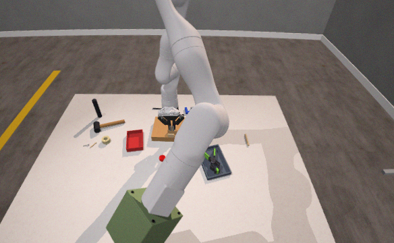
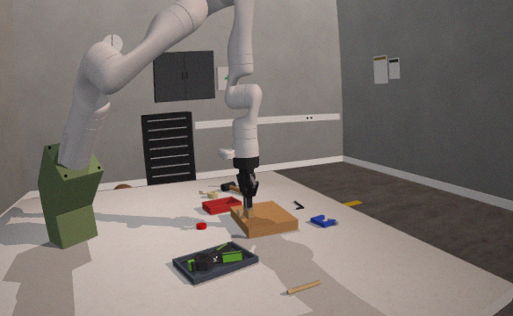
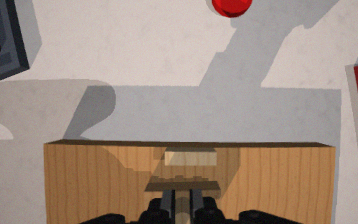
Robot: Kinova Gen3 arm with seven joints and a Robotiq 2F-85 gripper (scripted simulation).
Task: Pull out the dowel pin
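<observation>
Two fingers around dowel pin (image 3: 182, 209)

clamp (image 2: 214, 259) in tray (image 2: 182, 266), near board (image 2: 274, 221).

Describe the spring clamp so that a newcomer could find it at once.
Start at the green arm base and look toward the camera to the dark tray on the white table. The clamp lies inside it: black, with bright green handles, the only green-and-black thing there.
</observation>
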